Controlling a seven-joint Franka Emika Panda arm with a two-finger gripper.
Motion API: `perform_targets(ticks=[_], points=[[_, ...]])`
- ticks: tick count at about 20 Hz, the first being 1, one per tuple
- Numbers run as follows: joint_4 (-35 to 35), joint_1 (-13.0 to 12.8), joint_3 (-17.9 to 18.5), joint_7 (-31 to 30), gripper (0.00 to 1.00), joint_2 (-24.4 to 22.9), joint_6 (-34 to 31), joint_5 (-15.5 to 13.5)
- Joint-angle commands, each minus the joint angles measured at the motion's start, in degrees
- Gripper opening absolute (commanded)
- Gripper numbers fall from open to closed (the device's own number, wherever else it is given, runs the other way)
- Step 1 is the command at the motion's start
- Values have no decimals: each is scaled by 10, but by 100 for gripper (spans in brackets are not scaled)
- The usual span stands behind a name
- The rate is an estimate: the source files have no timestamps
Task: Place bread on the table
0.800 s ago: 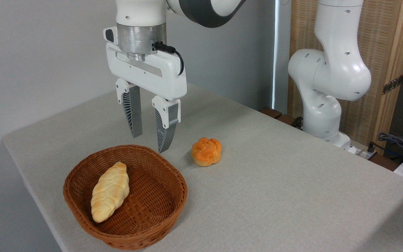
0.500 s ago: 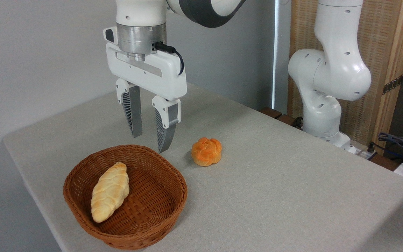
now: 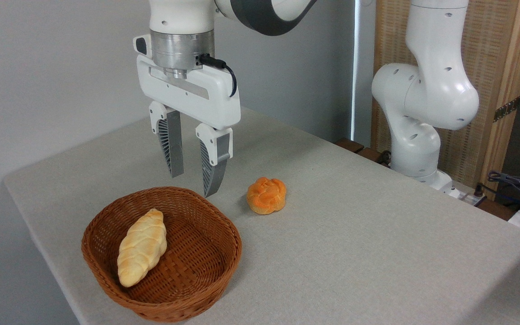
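Note:
The pale golden braided bread [image 3: 142, 247] lies lengthwise in the left half of a brown wicker basket [image 3: 206, 266] near the table's front-left corner. The grey-beige table [image 3: 355, 243] fills most of the view. My gripper [image 3: 192, 185] hangs open above the basket's far rim, fingers pointing down, with nothing between them. It is up and to the right of the bread, well apart from it.
A small round orange knotted bun [image 3: 266, 195] sits on the table just right of the gripper. The arm's white base [image 3: 415, 135] stands at the table's far right edge. Cables [image 3: 513, 183] lie at the far right.

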Motion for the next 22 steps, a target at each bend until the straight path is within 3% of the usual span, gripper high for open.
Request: perform_targets(ticks=[1,5,6,8,9,18,22], points=[[-28,1,-5,6,100,7,53,-3],[-52,-11,-8,4,100,37,137,-5],[-52,-11,-8,0,100,45,151,-22],[-52,-11,-8,-8,100,57,179,-94],[-51,-11,-8,-27,100,64,189,-114],[-51,-13,-16,-183,100,134,279,-112],[-49,-13,-25,-187,100,152,306,-112]])
